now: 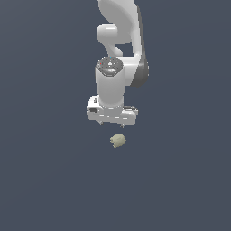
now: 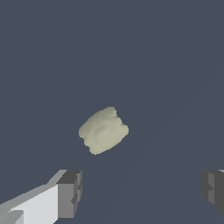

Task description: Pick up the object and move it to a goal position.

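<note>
White hand (image 2: 142,192) spread wide, holding nothing; object (image 2: 103,130) apart.

White arm points its end effector (image 2: 140,192) straight down, fingers spread.

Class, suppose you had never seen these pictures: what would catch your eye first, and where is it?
The white arm dominates, hanging down from the top centre of the exterior view against a bare dark floor. Just below its gripper lies the small pale lumpy object, alone. In the wrist view the jaws stand wide apart, the object beyond them, untouched.
</note>
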Robot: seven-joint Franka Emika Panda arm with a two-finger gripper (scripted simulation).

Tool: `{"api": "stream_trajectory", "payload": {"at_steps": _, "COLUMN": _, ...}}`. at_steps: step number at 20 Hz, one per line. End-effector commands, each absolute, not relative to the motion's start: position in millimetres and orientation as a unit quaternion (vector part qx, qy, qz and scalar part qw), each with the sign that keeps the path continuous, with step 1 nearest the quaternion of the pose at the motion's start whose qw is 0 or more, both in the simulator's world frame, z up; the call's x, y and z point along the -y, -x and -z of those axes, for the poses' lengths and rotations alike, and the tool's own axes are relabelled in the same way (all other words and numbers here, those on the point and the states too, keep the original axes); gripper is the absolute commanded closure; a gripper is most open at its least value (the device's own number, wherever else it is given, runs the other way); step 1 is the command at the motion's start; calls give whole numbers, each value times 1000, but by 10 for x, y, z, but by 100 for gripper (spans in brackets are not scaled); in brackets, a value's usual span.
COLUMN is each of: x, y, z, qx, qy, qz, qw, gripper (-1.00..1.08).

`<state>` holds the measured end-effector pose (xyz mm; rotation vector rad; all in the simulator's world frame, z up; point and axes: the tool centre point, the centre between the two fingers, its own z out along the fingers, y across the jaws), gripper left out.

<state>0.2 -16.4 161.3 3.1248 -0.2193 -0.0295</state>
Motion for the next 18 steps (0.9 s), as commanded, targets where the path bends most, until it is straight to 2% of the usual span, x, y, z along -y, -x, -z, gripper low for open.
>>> {"api": "stream_trajectory", "payload": {"at_steps": 1, "x": 148, "y": -11, "z": -1581, "qx": 91, "qy": -996, "qz": 9, "qw": 4, "gripper": -92}}
{"api": "stream_trajectory", "payload": {"at_steps": 18, "x": 2, "y": -101, "z": -1254, "qx": 302, "qy": -953, "qz": 6, "qw": 0, "gripper": -92}}
